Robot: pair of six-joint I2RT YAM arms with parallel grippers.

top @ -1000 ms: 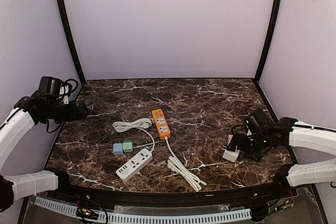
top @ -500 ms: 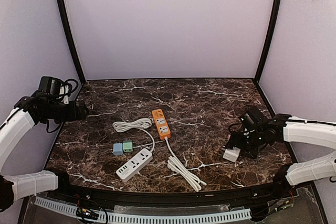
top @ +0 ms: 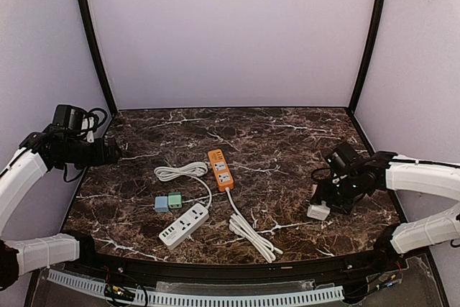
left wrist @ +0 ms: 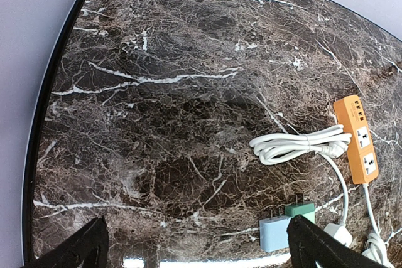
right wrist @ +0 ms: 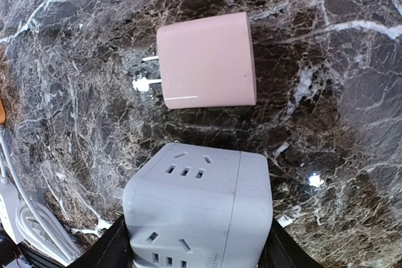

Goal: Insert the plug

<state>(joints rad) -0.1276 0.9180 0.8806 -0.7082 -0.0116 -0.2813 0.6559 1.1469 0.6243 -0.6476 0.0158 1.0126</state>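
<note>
A pink two-pin plug (right wrist: pixel 207 61) lies flat on the marble table, pins pointing left in the right wrist view. Just in front of it stands a white cube socket (right wrist: pixel 201 211) (top: pixel 318 211) with slots on several faces. My right gripper (right wrist: pixel 198 243) (top: pixel 328 202) is down over the cube, and its black fingers (right wrist: pixel 116 246) press against both sides. My left gripper (left wrist: pixel 195 249) (top: pixel 108 152) hovers wide open and holds nothing at the table's left edge. Its fingers (left wrist: pixel 75 249) stand far apart.
Mid-table lie an orange power strip (top: pixel 221 170) with a coiled white cable (top: pixel 180 171), a white power strip (top: pixel 184 225), a blue plug (top: pixel 161 204) beside a green plug (top: pixel 175 200), and a bundled white cord (top: pixel 251 234). Walls enclose the table on three sides.
My right arm has shifted slightly left and further over the cube socket, and its jaws have narrowed onto the cube's sides. The left arm has not moved.
</note>
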